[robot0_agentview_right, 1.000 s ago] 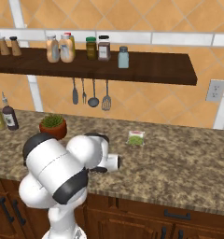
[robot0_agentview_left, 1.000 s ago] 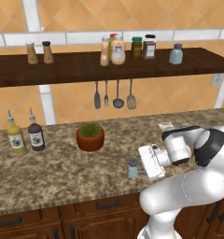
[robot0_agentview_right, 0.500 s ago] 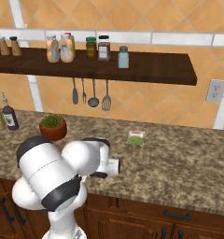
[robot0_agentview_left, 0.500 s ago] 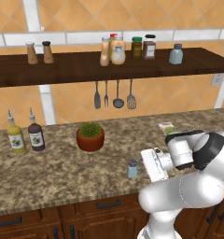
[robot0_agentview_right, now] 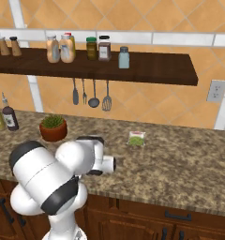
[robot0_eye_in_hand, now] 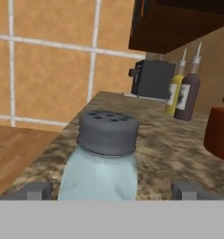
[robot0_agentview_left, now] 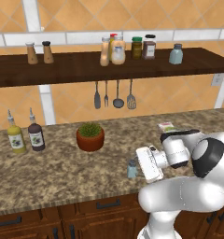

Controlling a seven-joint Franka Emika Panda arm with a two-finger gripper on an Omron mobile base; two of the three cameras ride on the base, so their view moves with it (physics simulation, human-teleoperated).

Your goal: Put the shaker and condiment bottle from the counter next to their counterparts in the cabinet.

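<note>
The shaker (robot0_agentview_left: 131, 169) (robot0_eye_in_hand: 104, 158), pale blue-grey glass with a grey perforated cap, stands upright near the counter's front edge. My gripper (robot0_agentview_left: 139, 165) (robot0_eye_in_hand: 111, 190) lies level at its right, open, one fingertip (robot0_eye_in_hand: 35, 190) on each side of the glass without pressing it. On the cabinet (robot0_agentview_left: 62, 70) (robot0_agentview_right: 152, 70) the slim peach condiment bottle (robot0_agentview_left: 105, 51) (robot0_agentview_right: 52, 48) stands beside the wider peach counterpart (robot0_agentview_left: 118, 50) (robot0_agentview_right: 67, 48). The look-alike shaker (robot0_agentview_left: 176, 54) (robot0_agentview_right: 124, 57) stands further right.
A potted plant (robot0_agentview_left: 90, 137) (robot0_agentview_right: 53, 128) sits behind and left of the shaker. Two spouted bottles (robot0_agentview_left: 15, 137) (robot0_agentview_left: 36, 135) stand at the far left, and a green packet (robot0_agentview_left: 166, 127) (robot0_agentview_right: 136, 138) lies behind the hand. Utensils (robot0_agentview_left: 117, 93) hang under the shelf. Two jars (robot0_agentview_left: 143, 47) stand mid-shelf and brown shakers (robot0_agentview_left: 39, 52) at its left end.
The arm's elbow has sunk lower and the hand has edged slightly left toward the shaker. The shaker has stayed put and the jaws remain open.
</note>
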